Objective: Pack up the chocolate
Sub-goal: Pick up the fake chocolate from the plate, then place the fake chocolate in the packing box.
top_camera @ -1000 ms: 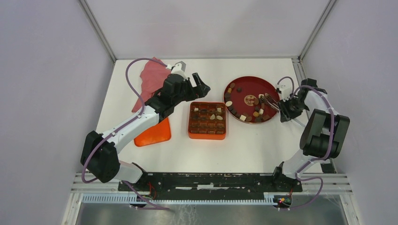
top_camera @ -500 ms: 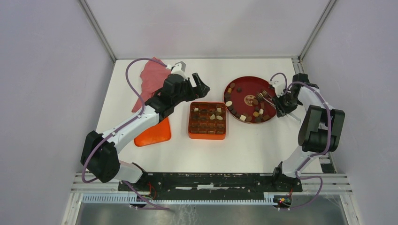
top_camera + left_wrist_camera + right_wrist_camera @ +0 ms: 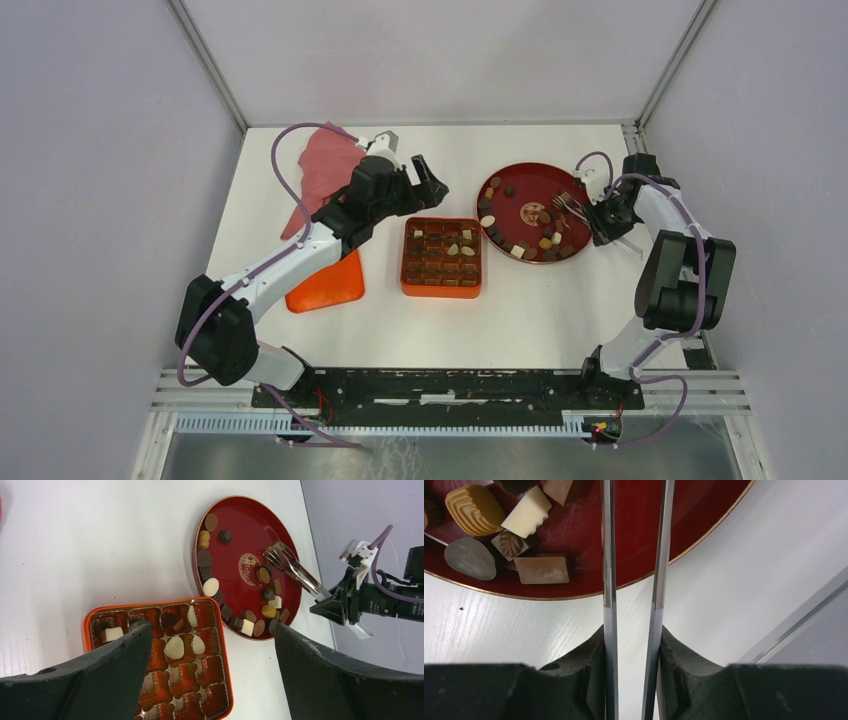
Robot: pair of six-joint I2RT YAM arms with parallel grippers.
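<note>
Done: a few cells in the far two rows of the box hold chocolate.
Left: most cells show bare. Many pieces lie on the plate, just right of the box and slightly farther back. Most are bunched along the plate rim that faces the box.
Progress, judged: early, well under half packed.
Right gripper: closed on tongs, right of the box beyond the plate. The tong tips hang over the plate's middle, with no piece seen between them.
Left gripper: jaws spread wide and holding nothing, above the box's far edge.
Edges: the plate rim is raised, so a piece must be lifted clear of it. The cell walls are close-set, so a drop probably needs to be centred.
Room: bare surface lies in front of the box and to its right. The gap between the box and the plate is narrow.
Obstacles: a lid lies left of the box and a cloth lies far-left of it, both off the plate-to-box path.
Risk, judged: the left gripper over the far rows may crowd tongs arriving there.
</note>
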